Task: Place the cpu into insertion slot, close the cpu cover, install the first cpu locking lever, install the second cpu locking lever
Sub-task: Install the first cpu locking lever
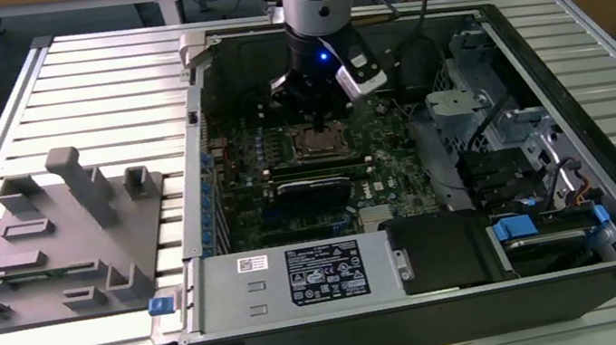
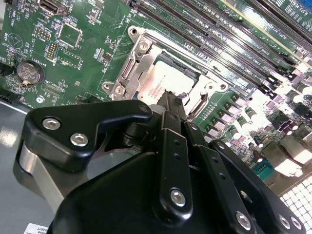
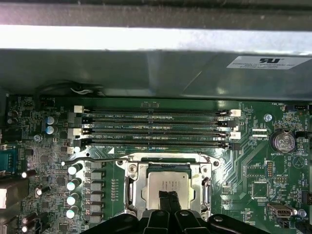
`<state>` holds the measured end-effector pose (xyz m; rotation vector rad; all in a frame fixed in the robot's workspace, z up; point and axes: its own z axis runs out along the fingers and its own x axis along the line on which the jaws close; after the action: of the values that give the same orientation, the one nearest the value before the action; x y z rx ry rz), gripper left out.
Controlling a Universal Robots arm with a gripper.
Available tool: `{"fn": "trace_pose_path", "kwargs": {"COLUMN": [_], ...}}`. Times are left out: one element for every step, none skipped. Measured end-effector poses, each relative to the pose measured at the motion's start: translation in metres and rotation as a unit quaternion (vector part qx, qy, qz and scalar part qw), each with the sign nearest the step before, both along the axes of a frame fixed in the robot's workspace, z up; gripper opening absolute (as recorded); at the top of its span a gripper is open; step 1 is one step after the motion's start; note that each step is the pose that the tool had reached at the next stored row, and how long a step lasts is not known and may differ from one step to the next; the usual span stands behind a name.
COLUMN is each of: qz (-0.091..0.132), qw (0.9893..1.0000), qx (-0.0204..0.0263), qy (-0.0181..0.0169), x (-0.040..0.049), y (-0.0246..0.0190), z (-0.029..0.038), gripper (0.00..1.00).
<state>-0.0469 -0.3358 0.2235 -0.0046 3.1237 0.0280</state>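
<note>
The cpu (image 3: 168, 181) (image 2: 163, 82), a small square chip with a dull silver top, lies in the insertion slot (image 3: 127, 168) on the green motherboard (image 1: 288, 203). The cpu cover (image 3: 132, 187) (image 2: 140, 68), a shiny metal frame, lies flat around the chip. A thin wire locking lever (image 3: 97, 159) runs along the slot's edge beside the memory slots. My gripper (image 1: 319, 125) (image 2: 169, 97) (image 3: 169, 199) points straight down at the chip. Its black fingertips are together and sit on or just above the chip's top, with nothing between them.
Several long black memory slots (image 3: 156, 124) lie just beyond the socket. A row of silver capacitors (image 3: 73, 184) and a coin battery (image 2: 29, 72) flank it. The case walls (image 1: 197, 125), the power-supply box (image 1: 299, 276) and drive cages (image 1: 498, 135) surround the board. A grey fixture plate (image 1: 63, 250) lies outside the case.
</note>
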Motion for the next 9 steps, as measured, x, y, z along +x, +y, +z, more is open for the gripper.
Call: {"fn": "trace_pose_path", "kwargs": {"qz": [0.000, 0.000, 0.000, 0.000, 0.000, 0.000, 0.000, 0.000, 0.000], "qw": [1.0000, 1.0000, 1.0000, 1.0000, 1.0000, 1.0000, 1.0000, 1.0000, 1.0000], "qx": [0.0000, 0.0000, 0.0000, -0.0001, -0.0002, -0.0001, 0.0000, -0.0001, -0.0001], "qy": [0.0000, 0.0000, 0.0000, 0.0001, 0.0001, 0.0001, 0.0000, 0.0000, 0.0000], "x": [0.0000, 0.0000, 0.0000, 0.0000, 0.0000, 0.0000, 0.0000, 0.0000, 0.0000], "y": [0.0000, 0.0000, 0.0000, 0.0000, -0.0001, -0.0001, 0.0000, 0.0000, 0.0000], "z": [0.0000, 0.0000, 0.0002, 0.0004, 0.0007, 0.0010, 0.0014, 0.0020, 0.0027], "gripper": [0.10, 0.10, 0.10, 0.10, 0.10, 0.10, 0.10, 0.10, 0.10]}}
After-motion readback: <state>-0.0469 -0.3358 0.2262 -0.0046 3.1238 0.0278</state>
